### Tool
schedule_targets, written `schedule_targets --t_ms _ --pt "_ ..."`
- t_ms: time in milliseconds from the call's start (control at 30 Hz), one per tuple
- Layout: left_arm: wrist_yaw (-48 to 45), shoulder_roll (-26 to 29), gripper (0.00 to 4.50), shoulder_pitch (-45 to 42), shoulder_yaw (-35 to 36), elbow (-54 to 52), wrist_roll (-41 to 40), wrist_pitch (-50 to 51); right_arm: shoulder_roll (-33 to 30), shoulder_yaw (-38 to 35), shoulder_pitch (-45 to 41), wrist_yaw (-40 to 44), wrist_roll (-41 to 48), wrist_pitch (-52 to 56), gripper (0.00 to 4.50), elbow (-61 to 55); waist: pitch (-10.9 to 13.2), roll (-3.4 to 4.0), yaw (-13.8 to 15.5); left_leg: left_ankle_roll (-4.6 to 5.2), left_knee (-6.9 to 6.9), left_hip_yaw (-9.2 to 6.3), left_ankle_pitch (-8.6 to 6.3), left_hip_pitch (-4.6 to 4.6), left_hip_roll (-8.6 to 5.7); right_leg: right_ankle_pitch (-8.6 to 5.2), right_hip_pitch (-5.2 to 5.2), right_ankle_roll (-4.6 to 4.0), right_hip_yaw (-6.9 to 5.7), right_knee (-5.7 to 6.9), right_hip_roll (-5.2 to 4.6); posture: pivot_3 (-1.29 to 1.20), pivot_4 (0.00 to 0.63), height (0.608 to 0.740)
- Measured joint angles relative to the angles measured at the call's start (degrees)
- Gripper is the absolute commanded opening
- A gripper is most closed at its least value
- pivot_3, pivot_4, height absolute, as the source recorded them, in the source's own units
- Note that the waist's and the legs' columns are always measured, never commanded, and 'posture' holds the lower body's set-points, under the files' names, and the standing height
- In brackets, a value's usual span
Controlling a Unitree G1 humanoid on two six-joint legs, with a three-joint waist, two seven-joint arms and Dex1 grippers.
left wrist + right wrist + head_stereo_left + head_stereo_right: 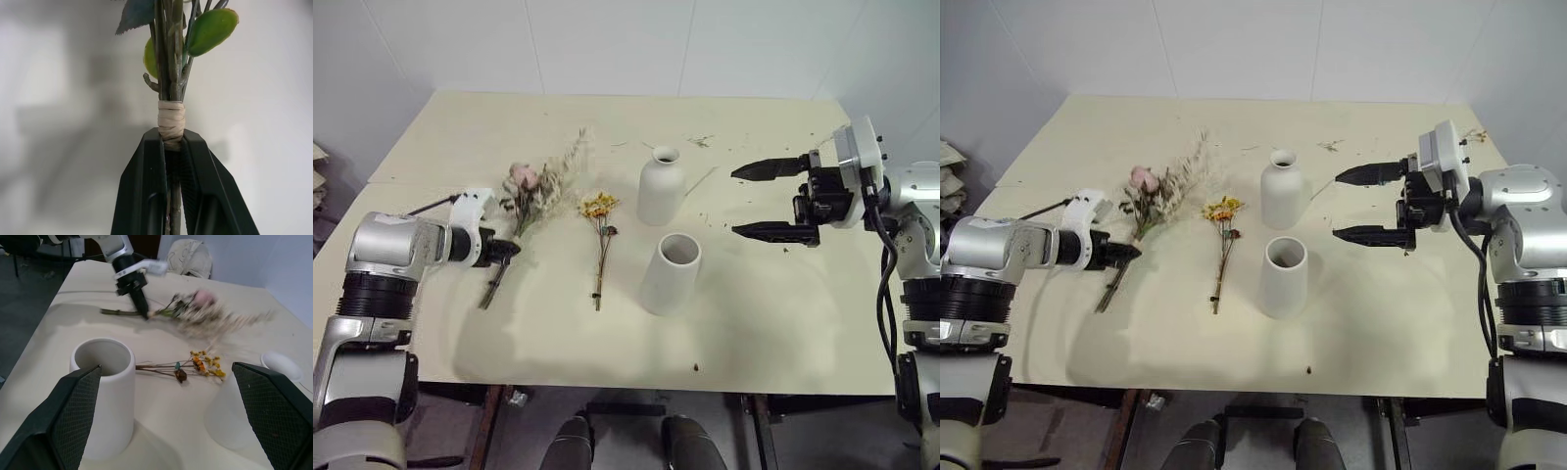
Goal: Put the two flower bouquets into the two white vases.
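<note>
My left gripper [505, 251] is shut on the brown stems of the big bouquet [540, 184] of pink roses, pale dried sprigs and green leaves. In the left wrist view the fingers [146, 186] clamp the stems just below a beige tie [171, 120]. The small yellow-orange bouquet [600, 231] lies flat on the table, right of the big one. Further right stands the bottle-shaped white vase [661, 188], with the wide-mouthed white vase [672, 274] in front of it. My right gripper [756, 201] hangs open to the right of both vases, pointing toward them, nothing between its fingers.
The cream table [783, 323] carries loose dried bits [701, 142] behind the bottle vase and a dark speck [695, 367] near its front edge. White walls stand close behind the table. In the right wrist view the left gripper [140, 303] shows beyond the wide vase [105, 396].
</note>
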Motion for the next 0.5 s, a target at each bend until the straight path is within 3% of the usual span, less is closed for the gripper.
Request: schedule_targets --t_ms 200,500 --pt "2.22 -5.65 0.11 -6.94 15.18 3.48 -5.8 -15.9 -2.13 -2.66 2.11 -1.28 0.05 0.91 4.5 -1.7 -0.01 -0.01 -0.16 0.0 -0.02 0.1 -0.01 -0.02 0.0 0.01 0.0 0.04 0.03 -0.19 -0.03 0.0 0.15 0.74" --pt "-8.67 -18.54 0.11 -23.71 16.34 22.98 -8.48 -36.51 -4.16 -6.88 6.45 -5.83 0.13 1.34 4.5 -5.08 -0.01 -0.03 0.59 0.01 0.11 0.14 -0.01 -0.06 -0.1 0.13 0.12 0.25 0.07 -0.34 -0.07 0.0 0.15 0.74"
